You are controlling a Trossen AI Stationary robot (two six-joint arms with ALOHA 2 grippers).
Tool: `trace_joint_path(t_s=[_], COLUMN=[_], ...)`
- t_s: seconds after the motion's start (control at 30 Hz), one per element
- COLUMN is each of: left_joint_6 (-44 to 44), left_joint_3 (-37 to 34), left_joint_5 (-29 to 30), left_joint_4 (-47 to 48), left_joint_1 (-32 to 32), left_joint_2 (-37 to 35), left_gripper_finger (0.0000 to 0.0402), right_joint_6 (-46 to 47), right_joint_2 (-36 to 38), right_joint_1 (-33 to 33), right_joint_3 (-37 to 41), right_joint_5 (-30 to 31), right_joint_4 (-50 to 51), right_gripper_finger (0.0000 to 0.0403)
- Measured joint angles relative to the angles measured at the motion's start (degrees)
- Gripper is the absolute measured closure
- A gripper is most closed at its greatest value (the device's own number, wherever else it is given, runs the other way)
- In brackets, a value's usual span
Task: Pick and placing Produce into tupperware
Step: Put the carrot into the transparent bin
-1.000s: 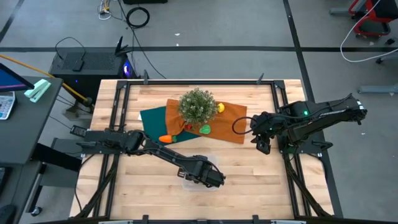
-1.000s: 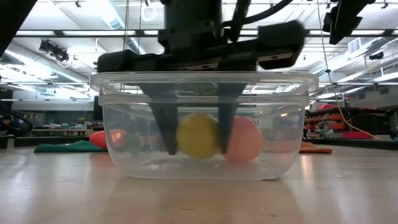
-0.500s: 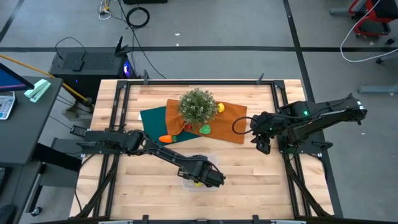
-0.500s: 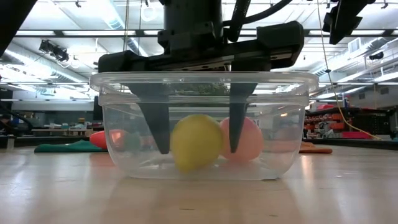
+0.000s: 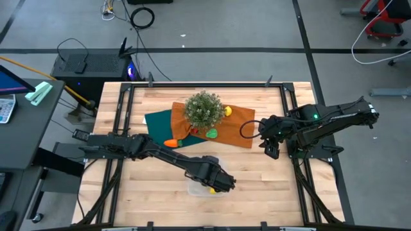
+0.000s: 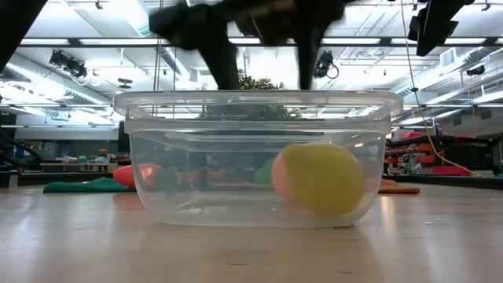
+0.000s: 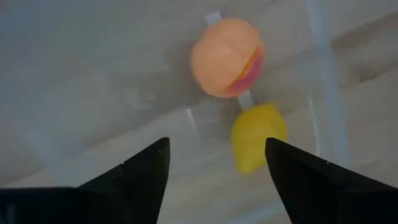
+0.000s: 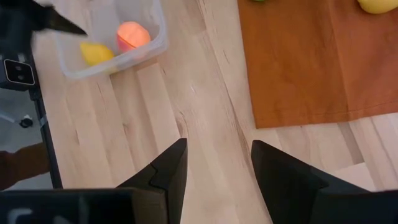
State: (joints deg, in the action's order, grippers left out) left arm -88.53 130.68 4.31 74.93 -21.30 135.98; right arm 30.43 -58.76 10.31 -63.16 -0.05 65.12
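Note:
The clear tupperware (image 6: 157, 173) stands on the table near its front edge (image 5: 194, 190). One yellow lemon (image 6: 322, 177) lies on its floor beside the peach-coloured fruit (image 6: 277, 174). Both show in the left wrist view, lemon (image 7: 256, 135) and peach (image 7: 225, 57). My left gripper (image 6: 263, 55) is open and hovers just above the box rim (image 5: 217, 181), touching nothing. The carrot (image 5: 171, 143), the green piece (image 5: 211, 133) and the second lemon (image 5: 227, 111) lie on the cloths. My right gripper (image 5: 271, 149) waits open at the right (image 8: 217, 168).
A bushy green plant (image 5: 204, 109) stands on the orange cloth (image 5: 241, 131), which overlaps a teal cloth (image 5: 159, 122) at the table's far middle. Bare wood lies between the cloths and the box. The right wrist view sees the box (image 8: 106, 37) from afar.
My left gripper opened inside the tupperware and let go of the yellow lemon, then rose until its fingers stood above the rim. The lemon dropped to the box floor and rolled toward the table's right, coming to rest in front of the peach-coloured fruit.

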Motion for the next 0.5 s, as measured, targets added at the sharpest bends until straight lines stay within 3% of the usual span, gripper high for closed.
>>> trace_joint_path(t_s=[0.1, 0.4, 0.5], left_joint_6=[1.03, 3.66, 8.86], left_joint_3=[4.43, 2.11, 2.12], left_joint_5=[2.08, 6.25, 7.11], left_joint_4=[6.23, 14.96, 15.04], left_joint_1=[0.00, 0.04, 0.37], left_joint_2=[-0.05, -8.01, -10.44], left_gripper_finger=[0.0144, 0.0160, 0.0163], right_joint_6=[0.00, -0.06, -0.09], right_joint_2=[0.00, 0.00, -0.02], right_joint_1=[0.00, 0.00, 0.00], right_joint_3=[0.01, 0.00, 0.01], right_joint_5=[0.00, 0.00, 0.00], right_joint_4=[0.00, 0.04, 0.04], right_gripper_finger=[0.0257, 0.0257, 0.0257])
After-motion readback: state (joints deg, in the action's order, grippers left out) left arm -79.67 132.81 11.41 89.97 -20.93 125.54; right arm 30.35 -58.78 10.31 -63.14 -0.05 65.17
